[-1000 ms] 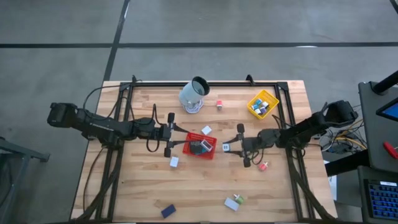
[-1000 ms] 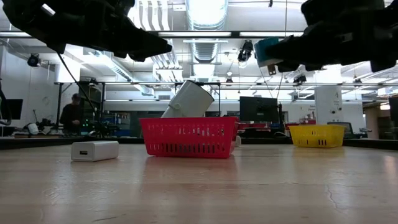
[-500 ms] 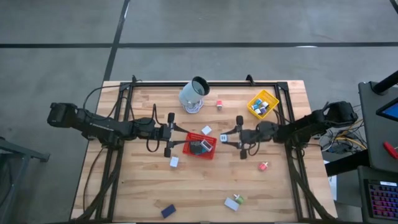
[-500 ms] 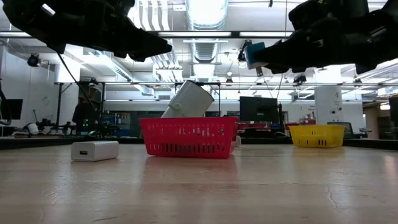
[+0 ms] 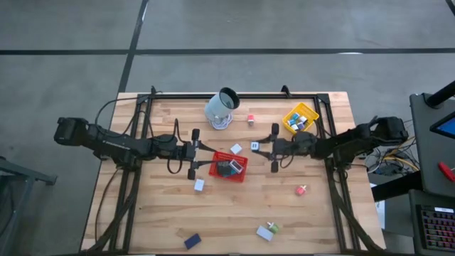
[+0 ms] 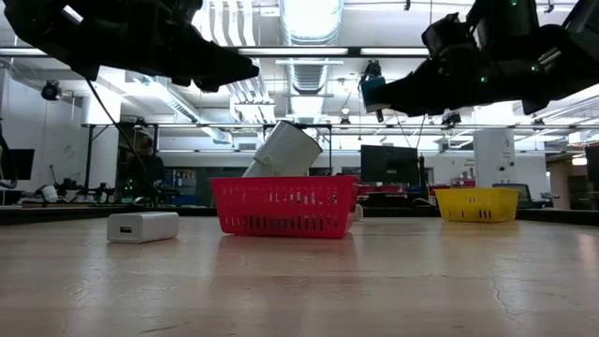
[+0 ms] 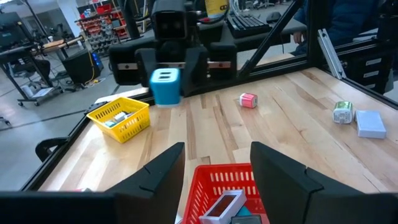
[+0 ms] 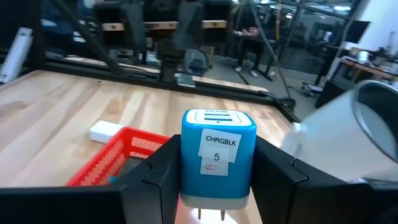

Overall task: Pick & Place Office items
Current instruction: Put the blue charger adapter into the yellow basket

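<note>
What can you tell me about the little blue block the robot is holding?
The blue charger block is a rounded, plastic-looking cube with a white base, metal prongs and a white label reading CHRGBLK 5. The right gripper is shut on its sides, holding it in the air, clear of the table, beside the red basket.

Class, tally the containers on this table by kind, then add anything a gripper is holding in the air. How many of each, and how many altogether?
Mesh trays: 2, the red tray and the yellow tray
Cups: 0
Held items: 1, the blue charger block in the right gripper
Total: 3
</note>
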`<state>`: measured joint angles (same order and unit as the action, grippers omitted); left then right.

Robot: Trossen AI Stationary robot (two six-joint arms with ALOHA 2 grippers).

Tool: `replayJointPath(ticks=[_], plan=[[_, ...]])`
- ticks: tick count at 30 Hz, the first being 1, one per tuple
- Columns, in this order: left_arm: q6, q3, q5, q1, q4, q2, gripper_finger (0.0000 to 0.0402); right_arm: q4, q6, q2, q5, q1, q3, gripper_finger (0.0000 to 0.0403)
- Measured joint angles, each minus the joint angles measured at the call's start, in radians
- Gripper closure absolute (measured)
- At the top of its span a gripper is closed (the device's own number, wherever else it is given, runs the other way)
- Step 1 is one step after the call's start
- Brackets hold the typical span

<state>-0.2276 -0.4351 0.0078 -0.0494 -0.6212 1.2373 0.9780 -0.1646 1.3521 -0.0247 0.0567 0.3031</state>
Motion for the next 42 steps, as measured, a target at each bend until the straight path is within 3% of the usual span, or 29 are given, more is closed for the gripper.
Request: replayJointPath(ticks=[26, 35, 42], plan=[[0.0, 0.0, -0.001, 0.0, 0.0, 0.0, 0.0215, 0.005, 0.038, 0.0, -0.005, 0.236, 0.0, 0.026], [-0.001, 0.0, -0.001, 0.0, 0.0, 0.0, 0.0215, 0.005, 0.059, 0.0, -0.045, 0.29, 0.0, 0.026], [-0.001, 0.0, -0.001, 0.0, 0.0, 0.0, 0.0215, 0.005, 0.111, 0.0, -0.16, 0.341, -0.002, 0.026]])
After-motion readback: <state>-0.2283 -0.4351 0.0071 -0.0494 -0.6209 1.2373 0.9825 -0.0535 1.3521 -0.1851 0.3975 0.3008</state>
